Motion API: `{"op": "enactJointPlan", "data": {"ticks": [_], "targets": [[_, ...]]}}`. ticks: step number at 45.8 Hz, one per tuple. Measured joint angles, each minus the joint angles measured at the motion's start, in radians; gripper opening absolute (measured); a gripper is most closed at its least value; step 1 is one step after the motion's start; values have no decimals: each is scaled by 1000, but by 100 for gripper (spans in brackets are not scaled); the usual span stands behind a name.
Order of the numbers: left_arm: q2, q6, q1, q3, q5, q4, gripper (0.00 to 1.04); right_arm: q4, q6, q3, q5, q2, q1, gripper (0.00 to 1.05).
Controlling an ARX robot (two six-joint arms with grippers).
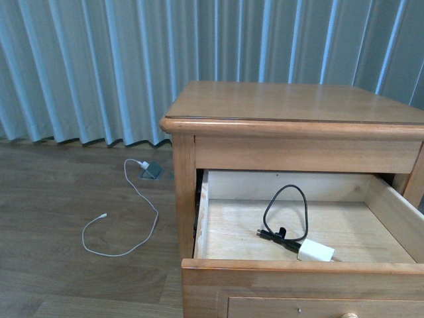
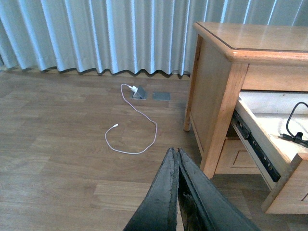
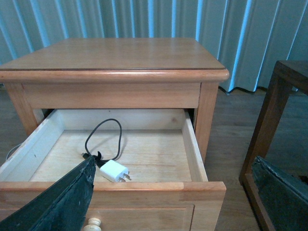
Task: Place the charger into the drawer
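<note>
The charger (image 1: 315,251) lies in the open drawer (image 1: 298,266) — seemingly delivered — so the right gripper (image 3: 174,163) hovers with jaws apart and empty, the left gripper (image 2: 175,153) idle, jaws together.

My front camera sits close to the nightstand (image 1: 291,103), looking down into its open drawer (image 1: 265,267). My left wrist camera views it from the side, farther back over the floor (image 2: 57,144); my right looks in head-on. All three share the drawer.

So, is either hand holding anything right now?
No: left hand is shut on nothing, right hand is open; charger lies free in the drawer.
</note>
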Motion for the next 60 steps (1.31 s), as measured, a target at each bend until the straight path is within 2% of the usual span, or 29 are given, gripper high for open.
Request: {"op": "enactJointPlan", "data": {"ticks": [11, 18, 21, 25, 28, 37, 46, 60], "targets": [[0, -2, 0, 0, 0, 0, 5, -28, -8, 6, -21, 6, -3, 96], [0, -1, 0, 0, 0, 0, 30, -366, -40, 99, -159, 101, 14, 96], [0, -1, 0, 0, 0, 0, 40, -429, -38, 116, -179, 163, 35, 96], [0, -1, 0, 0, 0, 0, 58, -438, -19, 150, -184, 272, 64, 96], [0, -1, 0, 0, 0, 0, 67, -422, 6, 179, -193, 358, 83, 96], [0, -1, 0, 0, 0, 0, 99, -288, 111, 266, -210, 646, 135, 96], [0, 0, 0, 0, 0, 0, 99, -111, 161, 374, -158, 954, 184, 96], [0, 0, 0, 0, 0, 0, 99, 46, 212, 505, -93, 1271, 210, 96]]}}
